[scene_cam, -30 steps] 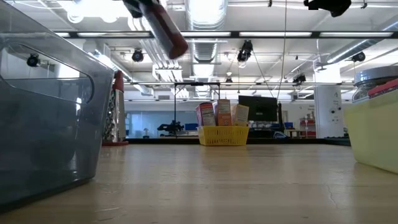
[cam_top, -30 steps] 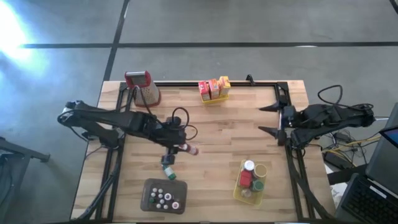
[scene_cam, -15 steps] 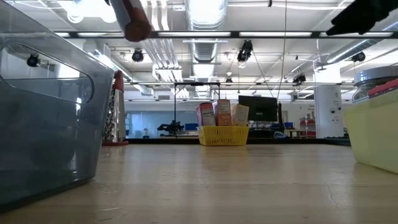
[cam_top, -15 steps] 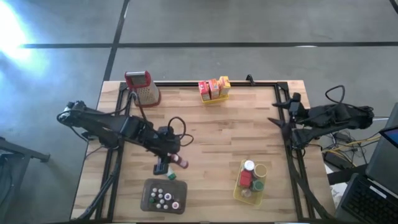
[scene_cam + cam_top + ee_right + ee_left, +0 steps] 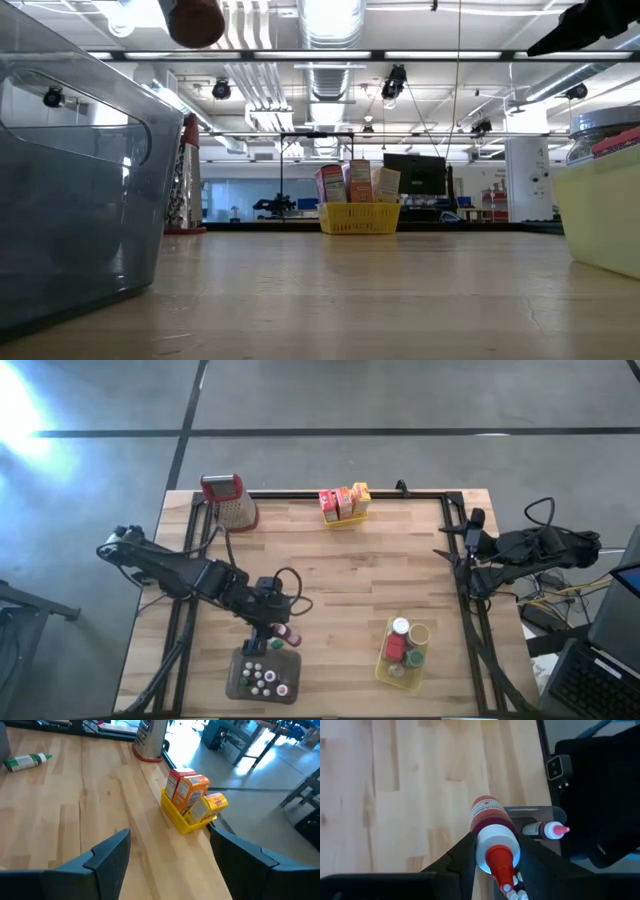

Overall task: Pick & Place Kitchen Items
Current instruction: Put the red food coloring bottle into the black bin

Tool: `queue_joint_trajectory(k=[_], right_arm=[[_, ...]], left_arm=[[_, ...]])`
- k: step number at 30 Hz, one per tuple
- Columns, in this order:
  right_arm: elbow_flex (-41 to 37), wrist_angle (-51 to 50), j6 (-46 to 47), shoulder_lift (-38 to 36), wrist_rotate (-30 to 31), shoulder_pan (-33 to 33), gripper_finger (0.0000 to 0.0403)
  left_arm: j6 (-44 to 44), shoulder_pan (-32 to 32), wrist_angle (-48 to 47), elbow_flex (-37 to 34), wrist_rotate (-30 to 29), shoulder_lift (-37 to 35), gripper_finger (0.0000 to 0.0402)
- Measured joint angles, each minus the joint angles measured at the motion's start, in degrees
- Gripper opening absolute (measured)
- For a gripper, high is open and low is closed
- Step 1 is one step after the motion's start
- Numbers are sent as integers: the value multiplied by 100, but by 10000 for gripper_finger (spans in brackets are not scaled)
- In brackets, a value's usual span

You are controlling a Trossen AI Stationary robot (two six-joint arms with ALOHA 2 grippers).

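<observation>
My left gripper (image 5: 272,628) is shut on a small bottle (image 5: 490,827) with dark red contents, a white shoulder and a red cap. It hangs in the air just beyond the far edge of the grey tray (image 5: 240,660), which holds several tiny bottles. The bottle's base (image 5: 195,20) shows at the top of the low view. A green bottle (image 5: 27,761) lies on its side on the table close by. My right gripper (image 5: 447,545) waits open at the table's right edge, with nothing between its fingers (image 5: 107,852). My left gripper pinches the bottle between its two fingers, one on either side of its upper body just below the white shoulder (image 5: 481,851). The fingers slant down from the table's left. The bottle is lifted clear and tilted, base pointing down and away, cap toward the wrist.
A yellow basket (image 5: 343,517) of orange and yellow boxes stands at the far edge, with the red-handled metal grater (image 5: 232,500) at the far left. Another yellow basket (image 5: 384,665) with jars sits at the near right. The wood between them is bare.
My left gripper has carried the bottle toward the table's near edge and the grey tray, tipping further downward so the bottle's base swings toward the tray. My right gripper has drawn back toward the right edge and turned.
</observation>
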Motion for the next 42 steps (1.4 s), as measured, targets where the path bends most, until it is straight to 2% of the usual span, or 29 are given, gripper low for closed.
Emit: queue_joint_trajectory(k=[11,21,34,42], right_arm=[[-2,4,-116,17,-2,-2,234],[-2,4,-116,17,-1,-2,219],[-2,6,-110,17,0,-2,258],[-2,6,-116,17,0,-1,287]], left_arm=[[-165,-414,-1081,624,-74,612,126],[121,-483,-1242,1024,-74,1133,126],[224,-516,-1233,1349,293,1567,126],[87,-586,-1256,1140,396,1558,126]])
